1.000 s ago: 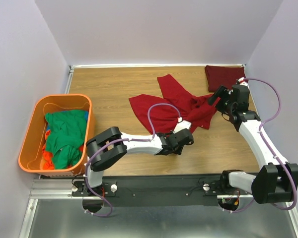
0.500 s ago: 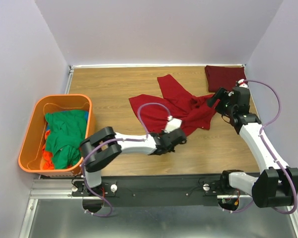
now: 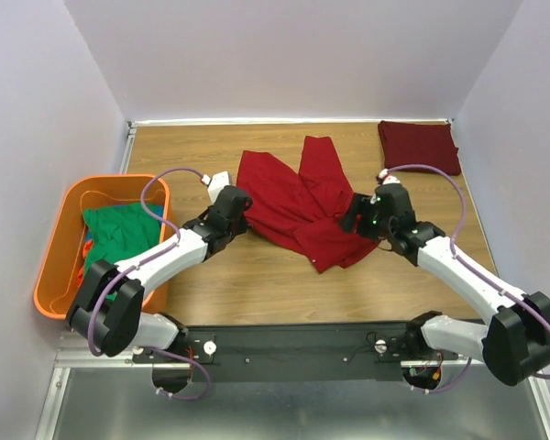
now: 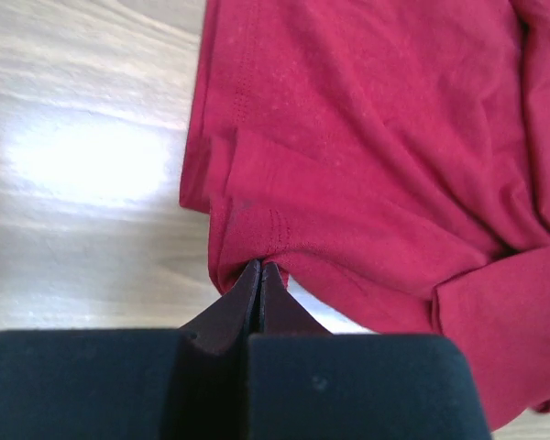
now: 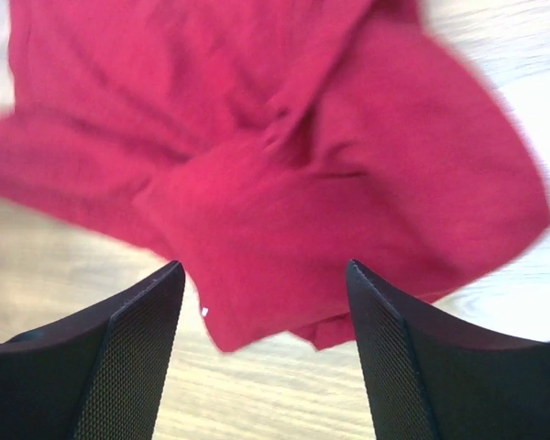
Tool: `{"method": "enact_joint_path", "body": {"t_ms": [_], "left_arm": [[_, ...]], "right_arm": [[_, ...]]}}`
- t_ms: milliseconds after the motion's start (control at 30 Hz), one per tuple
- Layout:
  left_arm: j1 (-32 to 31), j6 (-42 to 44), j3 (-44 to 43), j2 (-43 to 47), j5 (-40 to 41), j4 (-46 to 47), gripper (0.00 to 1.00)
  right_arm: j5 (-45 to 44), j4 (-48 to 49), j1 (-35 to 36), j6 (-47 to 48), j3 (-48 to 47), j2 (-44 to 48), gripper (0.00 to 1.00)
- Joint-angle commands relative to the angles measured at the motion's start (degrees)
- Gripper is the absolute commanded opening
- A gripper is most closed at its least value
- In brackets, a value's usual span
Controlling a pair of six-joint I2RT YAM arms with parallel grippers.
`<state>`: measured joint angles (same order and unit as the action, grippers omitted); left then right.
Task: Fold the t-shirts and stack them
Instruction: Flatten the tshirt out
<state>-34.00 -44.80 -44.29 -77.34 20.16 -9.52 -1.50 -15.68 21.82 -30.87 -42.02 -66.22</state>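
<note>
Two black robot hands reach over the brown wooden desk (image 3: 257, 284). At the left, one orange plastic tub (image 3: 119, 179) holds bunched green t-shirts (image 3: 119, 243); I cannot count them. The left hand (image 4: 260, 270) is pressed together, pinching the hem of one soft, bright red cloth t-shirt (image 3: 293, 197) that lies crumpled mid-desk. The right hand (image 5: 264, 268) is spread wide over it. One dark maroon t-shirt (image 3: 420, 147) lies folded square in the far right corner.

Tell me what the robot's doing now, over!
Left gripper shut on hem of red t-shirt. Right gripper open over it. Maroon t-shirt folded, far right corner. No obstacle seen.
</note>
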Motion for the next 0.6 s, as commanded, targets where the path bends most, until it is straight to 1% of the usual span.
{"method": "enact_joint_path", "body": {"t_ms": [0,100,133,200,233,300,433,567], "left_arm": [[2.2,2.0,-0.4,0.3,-3.9,1.5,0.0],[3.0,2.4,-0.2,0.6,-4.5,2.1,0.0],[3.1,2.5,-0.1,0.8,-5.0,2.2,0.0],[3.5,2.6,0.1,0.8,-5.8,2.7,0.0],[3.6,2.6,0.2,0.8,-6.1,2.8,0.0],[3.8,2.7,0.3,0.9,-6.5,3.0,0.0],[4.1,2.8,1.2,1.7,-6.7,3.6,0.0],[4.5,3.0,1.7,1.9,-7.1,3.9,0.0]], "right_arm": [[-4.8,0.4,7.0,-1.0,0.6,-1.1,0.75],[-7.2,0.1,11.9,-1.0,0.1,-2.9,0.74],[-8.1,0.0,15.4,-0.9,-0.1,-3.8,0.74],[-10.6,0.0,18.6,-0.4,-0.7,-5.8,0.73],[-11.2,0.0,21.2,-0.2,-1.0,-8.6,0.72],[-13.6,0.0,24.4,-0.2,-1.1,-11.4,0.71],[-18.4,0.2,28.4,0.5,-2.0,-17.9,0.71],[-19.8,0.1,30.4,1.6,-3.6,-21.8,0.71]]}}
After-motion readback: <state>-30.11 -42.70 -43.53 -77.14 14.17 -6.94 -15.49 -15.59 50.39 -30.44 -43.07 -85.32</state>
